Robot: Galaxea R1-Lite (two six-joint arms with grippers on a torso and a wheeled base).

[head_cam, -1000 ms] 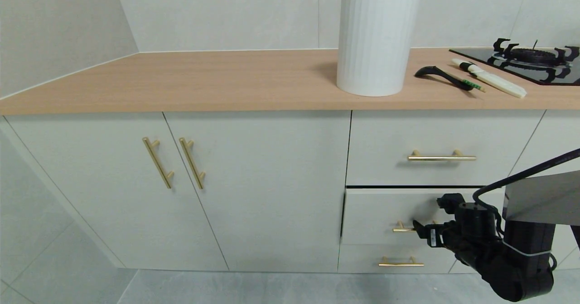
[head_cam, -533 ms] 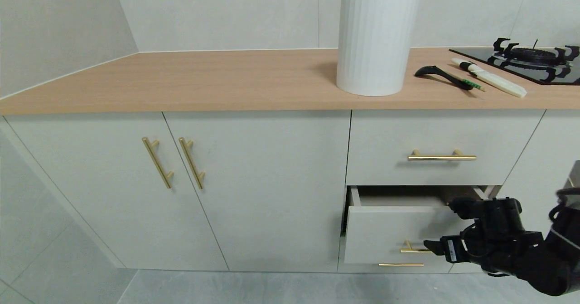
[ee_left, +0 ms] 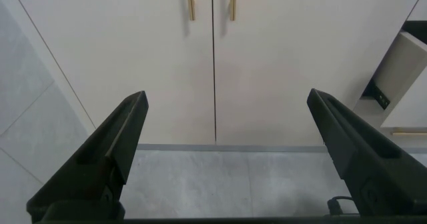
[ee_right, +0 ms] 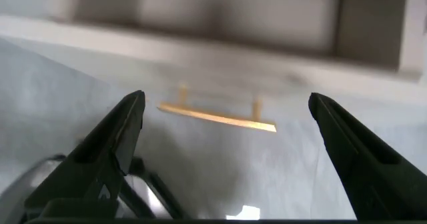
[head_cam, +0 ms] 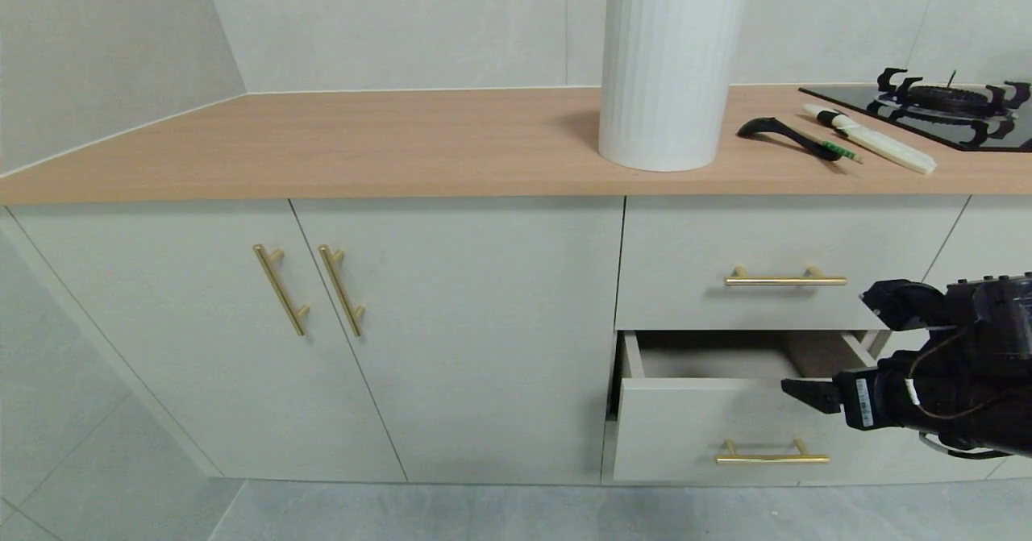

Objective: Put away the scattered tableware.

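On the wooden counter lie a black spoon [head_cam: 784, 132], green-tipped chopsticks [head_cam: 840, 151] and a white knife-like utensil [head_cam: 875, 140], all right of a tall white ribbed container [head_cam: 666, 65]. Below them the middle drawer [head_cam: 693, 424] stands pulled out, and what shows of its inside looks bare. My right gripper [head_cam: 826, 339] [ee_right: 227, 164] is open in front of the drawer's right end, above its gold handle [head_cam: 772, 454] [ee_right: 217, 117] and apart from it. My left gripper [ee_left: 223, 161] is open and held low, facing the cabinet doors [ee_left: 213, 57].
A black gas hob [head_cam: 951, 110] sits at the counter's far right. The top drawer [head_cam: 786, 263] is closed above the pulled-out one. Two cabinet doors with gold handles [head_cam: 310, 289] are closed on the left. Grey floor [head_cam: 403, 513] lies in front.
The right gripper pulled the middle drawer out by its handle, then let go and rose up and to the right. The drawer now stands further out.
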